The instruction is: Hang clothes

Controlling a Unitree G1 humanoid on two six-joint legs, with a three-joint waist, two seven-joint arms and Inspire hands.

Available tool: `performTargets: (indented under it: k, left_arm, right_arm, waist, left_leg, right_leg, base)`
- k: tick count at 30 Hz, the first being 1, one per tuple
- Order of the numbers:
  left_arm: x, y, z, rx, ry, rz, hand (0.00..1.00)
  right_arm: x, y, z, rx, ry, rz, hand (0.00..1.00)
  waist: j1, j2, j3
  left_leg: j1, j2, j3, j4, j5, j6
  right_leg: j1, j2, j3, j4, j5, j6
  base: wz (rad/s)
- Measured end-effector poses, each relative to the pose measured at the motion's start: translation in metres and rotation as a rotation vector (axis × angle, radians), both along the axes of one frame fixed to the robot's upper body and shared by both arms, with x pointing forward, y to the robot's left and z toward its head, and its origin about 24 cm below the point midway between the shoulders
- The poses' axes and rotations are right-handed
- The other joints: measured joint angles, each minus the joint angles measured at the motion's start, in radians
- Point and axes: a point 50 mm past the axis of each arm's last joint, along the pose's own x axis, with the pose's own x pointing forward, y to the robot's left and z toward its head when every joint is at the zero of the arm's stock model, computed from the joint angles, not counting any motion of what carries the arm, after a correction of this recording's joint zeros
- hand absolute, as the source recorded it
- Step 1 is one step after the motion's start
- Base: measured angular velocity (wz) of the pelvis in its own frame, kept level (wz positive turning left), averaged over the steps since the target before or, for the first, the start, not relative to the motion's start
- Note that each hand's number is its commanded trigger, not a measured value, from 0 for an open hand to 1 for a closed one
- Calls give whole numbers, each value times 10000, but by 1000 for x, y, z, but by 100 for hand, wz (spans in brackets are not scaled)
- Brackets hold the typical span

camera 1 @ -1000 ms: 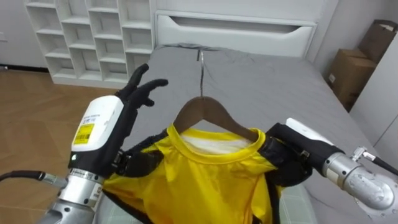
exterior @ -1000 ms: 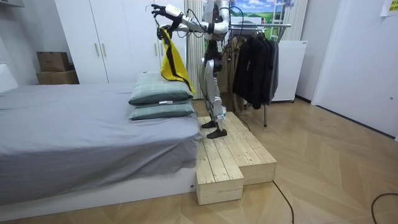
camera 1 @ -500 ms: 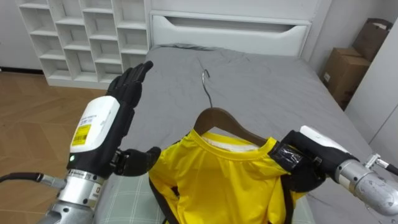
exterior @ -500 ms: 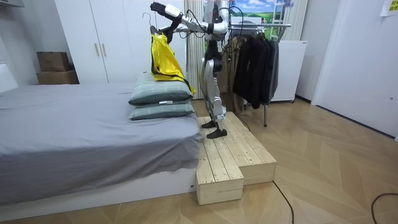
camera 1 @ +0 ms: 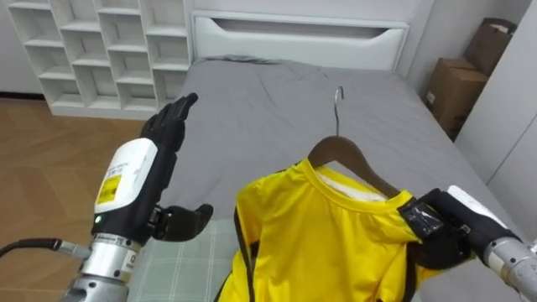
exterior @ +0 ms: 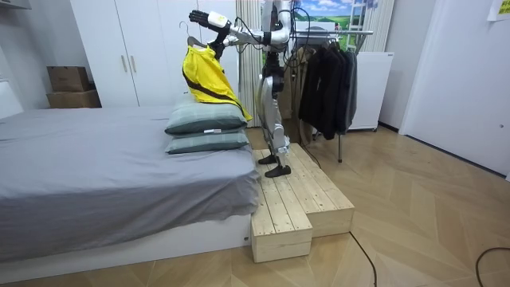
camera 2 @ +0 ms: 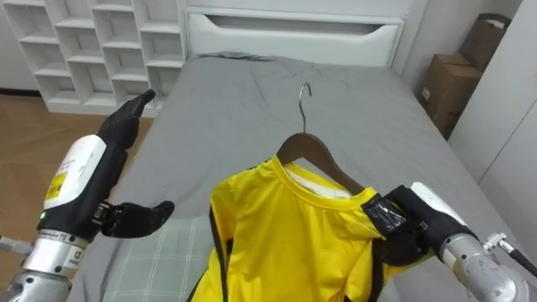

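Observation:
A yellow shirt (camera 1: 336, 235) hangs on a brown wooden hanger (camera 1: 348, 159) with a metal hook (camera 1: 337, 105), held up over the bed. My right hand (camera 1: 449, 239) is shut on the shirt's shoulder and the hanger's end at the lower right. My left hand (camera 1: 164, 134) is open at the left, fingers straight, thumb spread, apart from the shirt. In the room view I stand on a wooden platform (exterior: 299, 203) beside the bed, holding the yellow shirt (exterior: 203, 76) above the pillows (exterior: 207, 127).
A grey bed (camera 1: 277, 109) with a white headboard (camera 1: 294, 38) lies below. White cubby shelves (camera 1: 92, 50) stand at the left, cardboard boxes (camera 1: 457, 80) at the right. Behind me is a clothes rack (exterior: 335, 36) with dark garments (exterior: 327, 84).
The shirt and hanger have moved to the right with my right hand. My left hand has opened wider and stays open, apart from the shirt.

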Motion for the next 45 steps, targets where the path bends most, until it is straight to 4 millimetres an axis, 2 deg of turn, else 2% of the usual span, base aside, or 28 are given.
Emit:
performTargets:
  k: [5, 8, 12, 15, 20, 23, 27, 30, 35, 45]
  left_arm:
    - [0, 2, -1, -281, -84, 180, 0]
    - [1, 14, -13, -828, 344, 774, 0]
    - [-2, 33, -35, -889, 1085, 1865, 0]
    - [-5, 42, -57, -1345, 2044, 2408, 0]
    - [-22, 59, -90, -1606, 3307, 3497, 0]
    - [-41, 65, -114, -1978, 4342, 4088, 0]
    - [-62, 71, -142, -2549, 5651, 4788, 0]
    - [-66, 71, -149, -2780, 6021, 4935, 0]
    - [-73, 71, -160, -2846, 6635, 5039, 0]
    - [-112, 77, -196, -3008, 8767, 6000, 0]
  right_arm:
    - [1, -2, 2, -154, -452, -397, 100]
    - [2, -1, 7, -288, -727, -448, 100]
    - [6, 8, 27, -928, -1620, -157, 100]
    - [0, 11, 34, -1183, -2165, -138, 100]
    - [-8, 12, 41, -1259, -2571, -134, 100]
    - [-9, 11, 46, -1530, -2813, -216, 100]
    - [-13, 13, 69, -1798, -3929, -248, 100]
    - [-15, 14, 84, -1887, -4699, -324, 100]
    - [-16, 22, 93, -1988, -5217, -142, 100]
    - [-20, 32, 107, -2044, -5869, 203, 100]
  waist:
    - [-65, 7, -2]
    - [-113, 16, -7]
    - [-334, 27, -10]
    - [-326, 51, -17]
    - [-251, 56, -26]
    - [-240, 59, -27]
    - [-299, 53, -20]
    - [-288, 23, -14]
    - [-259, -8, -19]
    - [-419, -132, 12]
  left_leg:
    - [8, -4, 107, -7, 0, 0]
    - [9, 21, 282, -18, 0, 0]
    - [18, 39, 334, -89, 0, -1]
    - [112, 49, 407, -93, 0, -1]
    - [206, 87, 590, -171, -2, -5]
    - [328, 114, 772, -179, -2, -6]
    - [272, 114, 760, -188, -14, -22]
    - [115, 114, 760, -192, -19, -19]
    - [26, 117, 805, -192, -19, -19]
    - [26, 144, 810, -193, -61, -39]
  right_leg:
    - [-115, 6, 111, 21, 0, 1]
    - [-161, 31, 223, 24, -1, 1]
    - [-156, 109, 287, 13, 0, 0]
    - [-134, 117, 389, 22, 1, -1]
    - [-158, 126, 535, 70, 6, -10]
    - [-155, 153, 639, 171, 4, -9]
    - [-209, 152, 651, 153, 4, -9]
    - [-374, 154, 640, 158, 4, -8]
    - [-491, 210, 650, 190, 4, -8]
    - [-493, 268, 705, 173, 11, -20]
  base:
    - [-8]
    - [-11]
    - [-5]
    - [-9]
    - [-10]
    - [-13]
    - [-1]
    - [0]
    - [-3]
    - [-1]
